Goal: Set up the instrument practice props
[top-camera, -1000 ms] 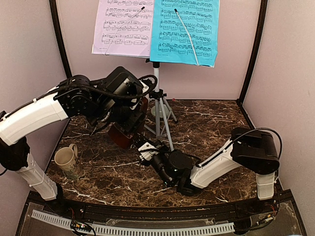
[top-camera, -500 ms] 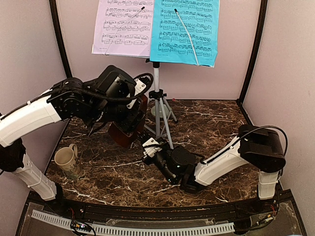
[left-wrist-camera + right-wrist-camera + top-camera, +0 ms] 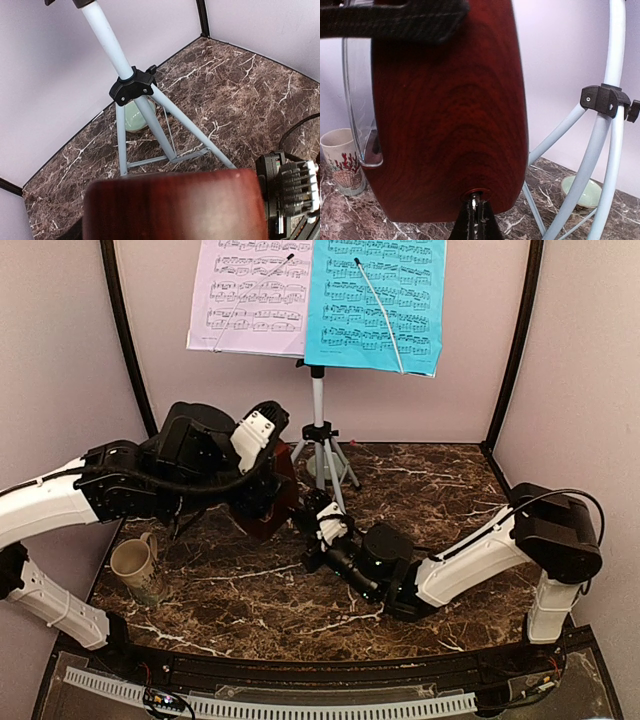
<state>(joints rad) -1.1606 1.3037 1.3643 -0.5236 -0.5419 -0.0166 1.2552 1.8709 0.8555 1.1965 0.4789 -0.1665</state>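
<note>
My left gripper (image 3: 268, 490) was clamped on the wooden metronome (image 3: 450, 125), at 8 o'clock from the tripod music stand (image 3: 318, 430). The right gripper (image 3: 476, 224), closed tight, touched its lower edge. I feared a push there could twist it loose, against the stand's near leg.

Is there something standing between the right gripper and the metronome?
Nothing visible does. The shut right gripper has its tips right at a small round fitting low on the metronome, which the left gripper holds.
</note>
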